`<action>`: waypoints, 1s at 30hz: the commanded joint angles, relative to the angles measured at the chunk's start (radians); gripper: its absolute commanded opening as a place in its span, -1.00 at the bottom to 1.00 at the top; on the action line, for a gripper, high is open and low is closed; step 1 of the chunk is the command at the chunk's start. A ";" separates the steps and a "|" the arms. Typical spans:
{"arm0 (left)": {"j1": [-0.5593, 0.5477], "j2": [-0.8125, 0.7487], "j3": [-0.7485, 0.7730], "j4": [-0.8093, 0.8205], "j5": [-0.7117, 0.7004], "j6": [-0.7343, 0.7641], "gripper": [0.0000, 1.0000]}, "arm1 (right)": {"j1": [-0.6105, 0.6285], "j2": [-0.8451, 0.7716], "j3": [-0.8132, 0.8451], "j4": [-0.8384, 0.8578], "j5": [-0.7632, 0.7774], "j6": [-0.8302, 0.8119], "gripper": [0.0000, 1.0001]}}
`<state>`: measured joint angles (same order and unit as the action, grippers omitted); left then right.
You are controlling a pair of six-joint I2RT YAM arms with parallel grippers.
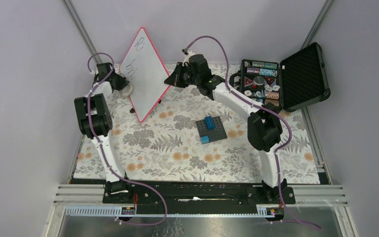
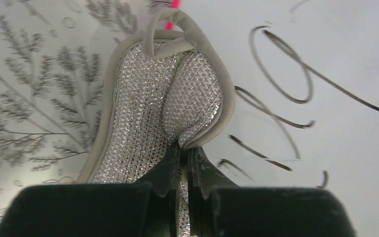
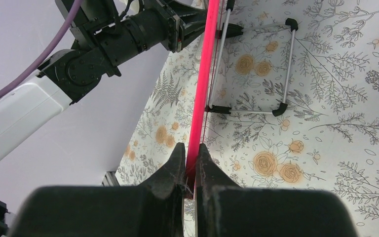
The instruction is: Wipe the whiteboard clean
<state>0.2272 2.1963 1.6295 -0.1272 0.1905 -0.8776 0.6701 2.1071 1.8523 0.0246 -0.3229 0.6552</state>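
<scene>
- Left gripper (image 2: pixel 183 153) pinches a silvery mesh pad (image 2: pixel 153 108) by its edge, just beside the black handwriting (image 2: pixel 281 84), ready for wiping.
- Right gripper (image 3: pixel 191 150) clamps the whiteboard (image 1: pixel 143 79) by its red frame (image 3: pixel 202 84), likely to steady it.
- It stands propped on a wire stand (image 3: pixel 288 64), far left on the floral cloth (image 1: pixel 177 143).

We take this for a robotics lab cell. Plain lilac panels (image 1: pixel 24 74) and metal corner posts (image 1: pixel 81 29) close in the bench (image 1: pixel 177 158) behind and to either side of the right end effector (image 1: pixel 169 81). Two arms stand bolted to a black base plate (image 1: pixel 197 190) on aluminium rails (image 1: pixel 79 195), trailing purple cables (image 1: pixel 218 42). A floral cloth covers the bench beneath that end effector.
</scene>
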 commanded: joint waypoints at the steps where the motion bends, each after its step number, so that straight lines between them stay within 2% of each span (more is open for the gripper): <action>1: -0.138 -0.061 0.090 -0.028 0.082 0.014 -1.00 | 0.073 0.023 0.040 0.074 -0.318 -0.033 -1.00; 4: -0.182 -0.110 0.114 0.029 0.101 0.001 -1.00 | 0.073 0.010 0.031 0.086 -0.330 -0.026 -1.00; 8: -0.180 -0.136 0.110 0.087 0.080 -0.050 -1.00 | 0.065 0.010 0.025 0.092 -0.348 -0.016 -1.00; 13: -0.110 -0.021 0.136 0.052 0.067 -0.077 -1.00 | 0.053 0.005 0.015 0.092 -0.362 -0.005 -1.00; 16: -0.057 0.070 0.164 -0.025 0.005 -0.029 -1.00 | 0.052 -0.007 0.002 0.099 -0.360 -0.006 -1.00; 22: 0.023 0.132 0.174 -0.083 -0.061 0.015 -1.00 | 0.052 -0.005 -0.011 0.100 -0.363 -0.007 -1.00; 26: 0.002 0.126 0.200 -0.048 -0.013 -0.009 -1.00 | 0.052 0.018 0.018 0.100 -0.377 0.006 -1.00; 30: -0.085 0.089 0.253 0.004 0.045 -0.009 -1.00 | 0.052 0.039 0.053 0.098 -0.399 0.020 -1.00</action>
<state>0.2592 2.3257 1.8107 -0.1616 0.1604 -0.8921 0.6537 2.1143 1.8488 0.0402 -0.3820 0.6628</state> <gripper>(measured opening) 0.044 0.064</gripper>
